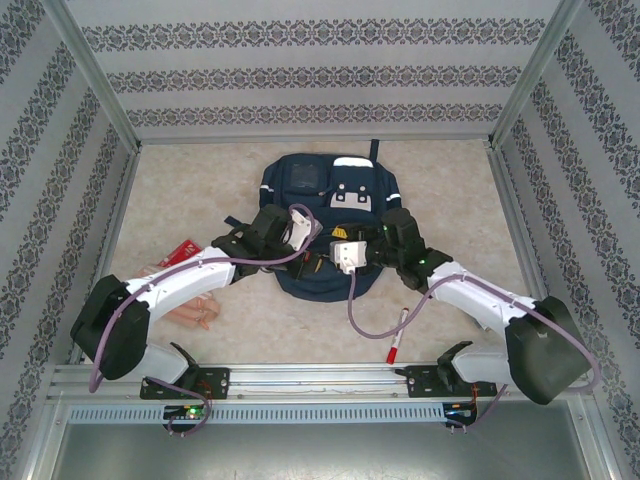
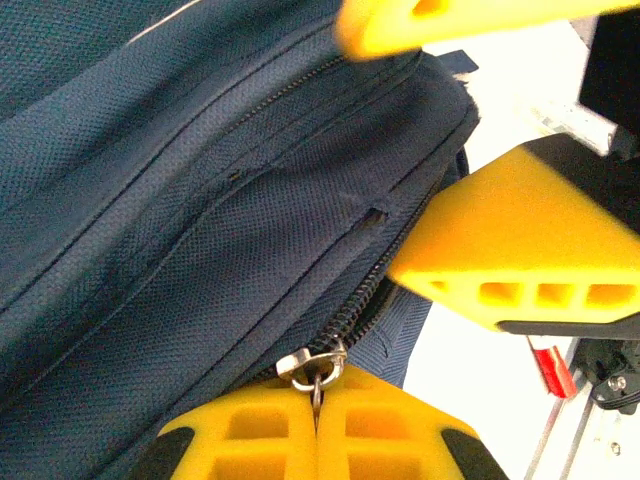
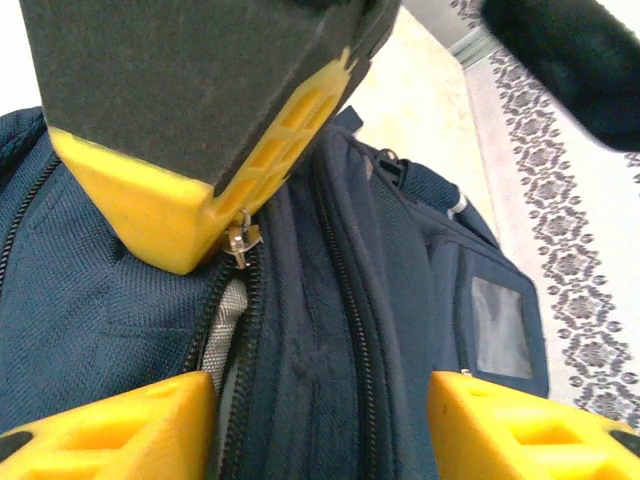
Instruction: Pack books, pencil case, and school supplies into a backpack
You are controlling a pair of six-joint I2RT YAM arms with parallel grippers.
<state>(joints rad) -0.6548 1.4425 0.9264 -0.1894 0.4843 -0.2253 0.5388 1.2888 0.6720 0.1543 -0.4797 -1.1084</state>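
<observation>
Left jaws tight on backpack (image 2: pixel 150 200) zipper pull (image 2: pixel 312 365); right jaws apart, seemingly empty.

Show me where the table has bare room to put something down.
Free: both far corners, between backpack and left wall or right wall; the near strip between pencil case and marker. Crowded: the backpack's near edge, where left claw pinches the zipper pull beside right claw, and around the book.

Patterned walls (image 1: pixel 300 70) w/ beige tabletop (image 1: pixel 200 190).
</observation>
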